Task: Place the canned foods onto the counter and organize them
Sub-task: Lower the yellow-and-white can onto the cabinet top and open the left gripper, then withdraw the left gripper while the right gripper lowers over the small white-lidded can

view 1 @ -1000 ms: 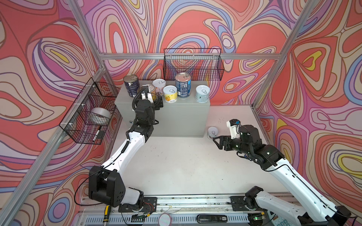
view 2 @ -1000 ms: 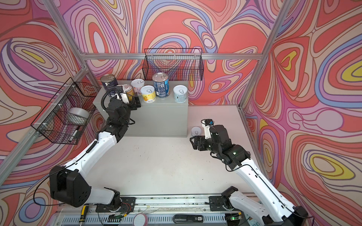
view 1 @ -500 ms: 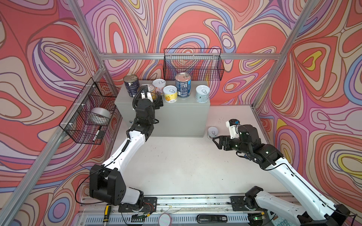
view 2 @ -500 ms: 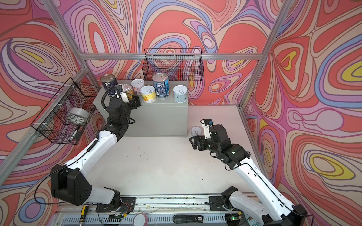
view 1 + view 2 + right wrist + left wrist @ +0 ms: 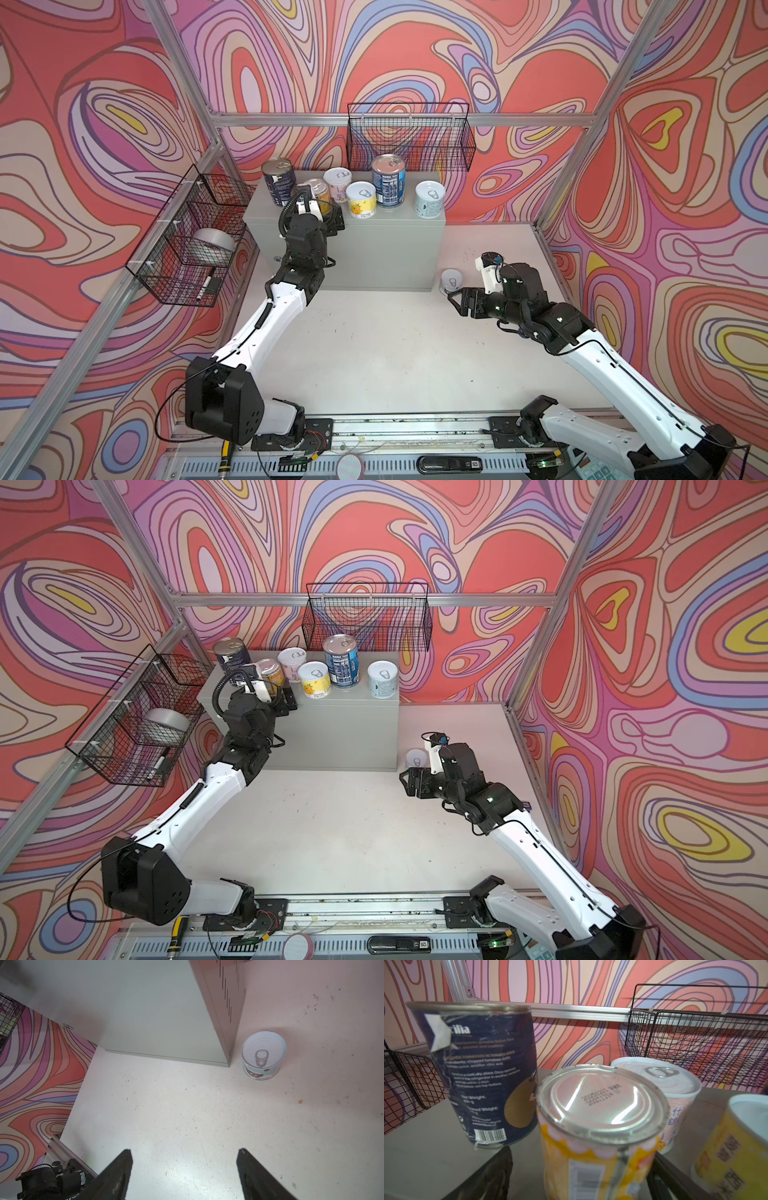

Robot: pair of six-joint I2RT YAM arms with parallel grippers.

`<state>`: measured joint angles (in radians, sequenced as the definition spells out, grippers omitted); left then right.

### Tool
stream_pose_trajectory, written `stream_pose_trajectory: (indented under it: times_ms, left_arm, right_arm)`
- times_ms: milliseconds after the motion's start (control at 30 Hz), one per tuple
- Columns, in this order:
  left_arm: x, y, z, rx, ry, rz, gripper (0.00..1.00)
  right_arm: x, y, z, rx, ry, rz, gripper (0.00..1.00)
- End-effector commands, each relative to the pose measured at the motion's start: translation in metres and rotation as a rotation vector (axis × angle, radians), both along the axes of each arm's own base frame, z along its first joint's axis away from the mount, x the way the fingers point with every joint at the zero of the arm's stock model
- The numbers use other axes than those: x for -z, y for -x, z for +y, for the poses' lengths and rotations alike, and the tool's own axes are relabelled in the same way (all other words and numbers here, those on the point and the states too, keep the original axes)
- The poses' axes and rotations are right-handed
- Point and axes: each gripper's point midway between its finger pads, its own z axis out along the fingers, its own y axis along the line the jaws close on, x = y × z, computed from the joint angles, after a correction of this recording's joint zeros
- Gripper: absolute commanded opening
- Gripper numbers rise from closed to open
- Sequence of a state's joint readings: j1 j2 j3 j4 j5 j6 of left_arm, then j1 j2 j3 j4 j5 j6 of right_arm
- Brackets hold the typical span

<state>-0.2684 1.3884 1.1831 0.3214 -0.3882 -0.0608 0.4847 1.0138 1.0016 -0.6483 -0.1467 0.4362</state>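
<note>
Six cans are already up on the grey counter (image 5: 374, 245), and one short white can (image 5: 451, 281) sits upright on the white desk (image 5: 395, 353), just beside the counter's near right corner. Its pull-tab lid faces up and it looks undented. The right pincer (image 5: 185, 1167) hovers near it, jaws apart and empty, so I'd say the last pickup is the step in hand. Next it needs to swing right and straddle that can. The left pincer (image 5: 328, 216) is wide open around the orange can (image 5: 600, 1126) on the counter, apparently not squeezing it.
</note>
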Motion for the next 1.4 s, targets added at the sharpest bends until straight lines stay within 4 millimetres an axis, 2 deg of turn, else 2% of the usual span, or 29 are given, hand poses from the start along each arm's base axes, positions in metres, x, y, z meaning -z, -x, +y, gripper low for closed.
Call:
stream_pose_trajectory:
  times_ms: [0, 133, 200, 267, 400, 533, 633, 800, 933, 1067, 1233, 1367]
  left_arm:
    - [-0.004, 0.012, 0.012, -0.046, 0.021, -0.002, 1.00]
    - [-0.004, 0.022, 0.022, -0.093, 0.016, 0.002, 1.00]
    - [-0.002, 0.029, 0.026, -0.106, -0.019, 0.024, 1.00]
    - [0.004, 0.041, 0.028, -0.102, -0.037, 0.056, 1.00]
    - [0.008, 0.071, 0.037, -0.111, -0.019, 0.013, 1.00]
    - [0.014, 0.092, 0.043, -0.126, 0.014, 0.026, 1.00]
    - [0.025, 0.094, 0.039, -0.100, 0.023, 0.054, 1.00]
    - [0.017, 0.085, 0.034, -0.089, 0.013, 0.052, 1.00]
    - [0.036, 0.087, 0.044, -0.153, 0.011, 0.156, 1.00]
    - [0.055, 0.108, 0.062, -0.239, 0.031, 0.188, 1.00]
    - [0.072, 0.130, 0.073, -0.278, 0.042, 0.181, 1.00]
    - [0.088, 0.132, 0.072, -0.269, 0.058, 0.225, 1.00]
  right_arm:
    - [-0.002, -0.004, 0.001, 0.008, -0.004, -0.002, 0.82]
    - [0.003, -0.011, -0.004, 0.032, 0.039, -0.010, 0.82]
    - [0.015, -0.021, -0.014, 0.085, 0.105, 0.003, 0.82]
    - [0.027, -0.031, -0.024, 0.156, 0.167, 0.039, 0.82]
    - [0.037, -0.050, -0.026, 0.211, 0.178, 0.036, 0.82]
    - [0.062, -0.075, -0.025, 0.249, 0.164, 0.081, 0.82]
    - [0.080, -0.093, -0.023, 0.261, 0.124, 0.121, 0.80]
    - [0.103, -0.116, -0.023, 0.285, 0.158, 0.147, 0.73]
    - [0.124, -0.127, -0.029, 0.325, 0.202, 0.187, 0.72]
    - [0.139, -0.132, -0.035, 0.369, 0.224, 0.199, 0.75]
    - [0.151, -0.141, -0.036, 0.377, 0.262, 0.221, 0.76]
    - [0.152, -0.151, -0.038, 0.396, 0.278, 0.211, 0.76]
